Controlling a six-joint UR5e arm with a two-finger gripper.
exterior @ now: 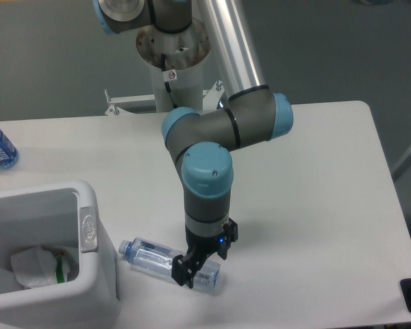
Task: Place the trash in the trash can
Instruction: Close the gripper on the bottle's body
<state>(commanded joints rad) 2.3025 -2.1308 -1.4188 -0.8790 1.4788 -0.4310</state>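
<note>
Your gripper (pixel 190 272) is sitting low over clear bottle (pixel 154 257), fingers straddling its base end; grip is open. Bottle is lying on counter (pixel 315 192) beside trash can (pixel 89 236). Paper wad (pixel 38 267) is resting inside can.

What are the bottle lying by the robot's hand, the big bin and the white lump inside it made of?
The bottle looks like thin clear plastic: you see the table through it, and glints show along its side. Its blue cap looks like opaque plastic. The bin seems moulded white-grey plastic, matte, with a thick rounded rim and a raised oval logo. The lump is probably paper, given its creased, crumpled folds.
</note>
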